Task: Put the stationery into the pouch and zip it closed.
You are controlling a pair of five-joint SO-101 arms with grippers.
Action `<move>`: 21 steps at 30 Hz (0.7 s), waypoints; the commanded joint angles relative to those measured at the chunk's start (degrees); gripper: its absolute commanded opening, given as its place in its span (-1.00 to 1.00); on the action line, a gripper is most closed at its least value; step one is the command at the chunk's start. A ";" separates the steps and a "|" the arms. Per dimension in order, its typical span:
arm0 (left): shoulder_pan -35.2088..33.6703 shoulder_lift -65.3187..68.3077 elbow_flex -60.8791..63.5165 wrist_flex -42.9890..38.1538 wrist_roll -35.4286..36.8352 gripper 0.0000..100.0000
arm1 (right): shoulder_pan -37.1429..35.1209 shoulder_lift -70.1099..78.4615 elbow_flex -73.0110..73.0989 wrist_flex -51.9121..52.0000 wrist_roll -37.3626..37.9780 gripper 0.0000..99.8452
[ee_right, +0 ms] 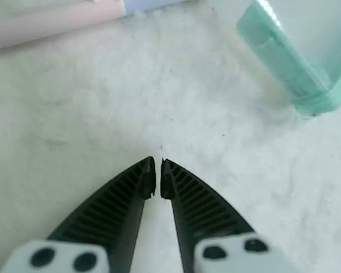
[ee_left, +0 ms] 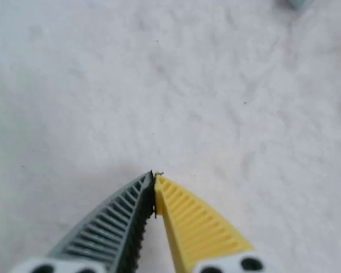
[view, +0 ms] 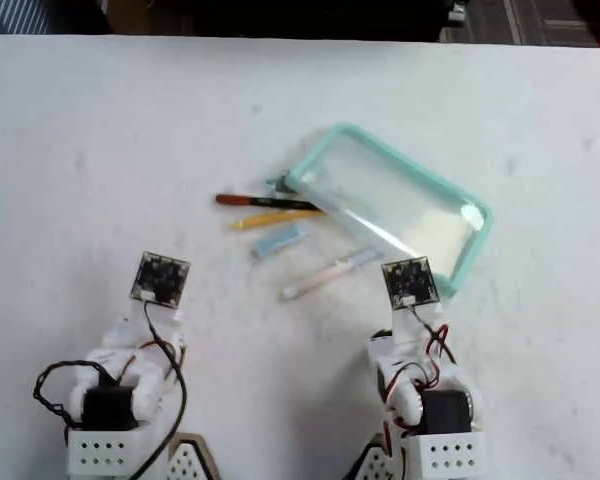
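Rests at six o'clock, left jaws and right jaws clenched on nothing, pens [view: 328, 273] and eraser [view: 279, 241] apparently staged at eight o'clock of the pouch [view: 400, 152] for loading.

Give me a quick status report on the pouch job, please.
Left gripper, right gripper shut, empty. Stationery on table beside pouch. Nothing in the way.

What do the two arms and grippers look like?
Both arms are white plastic with black motors; the left arm trails a looping black cable, the right arm red and black wires. The left gripper has one grey and one yellow ribbed, tapered finger; the right gripper has two black ones.
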 commanded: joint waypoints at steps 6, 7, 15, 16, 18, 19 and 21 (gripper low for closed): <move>0.57 -0.57 -0.09 0.26 0.62 -0.95 | 0.04 -0.31 0.53 0.40 -0.09 -0.96; 0.57 -0.57 -0.09 0.26 0.62 -0.95 | -0.04 -0.31 0.53 0.40 -0.09 -0.96; 0.66 -0.57 -0.09 -4.22 0.53 -0.95 | -0.04 -0.31 0.53 0.40 -0.09 -0.96; 0.66 -0.57 -0.09 -5.36 0.53 -0.95 | -0.04 -0.31 0.53 0.40 -0.09 -0.96; 0.66 -0.57 -0.09 -8.88 0.62 -0.95 | -0.04 -0.31 0.53 0.40 -0.09 -0.96; 0.66 -0.57 -0.09 -10.99 0.62 -0.95 | -0.04 -0.31 0.53 0.40 -0.09 -0.96; 0.66 -0.57 -0.09 -15.74 0.62 -0.95 | -0.04 -0.31 0.53 0.40 -0.09 -0.96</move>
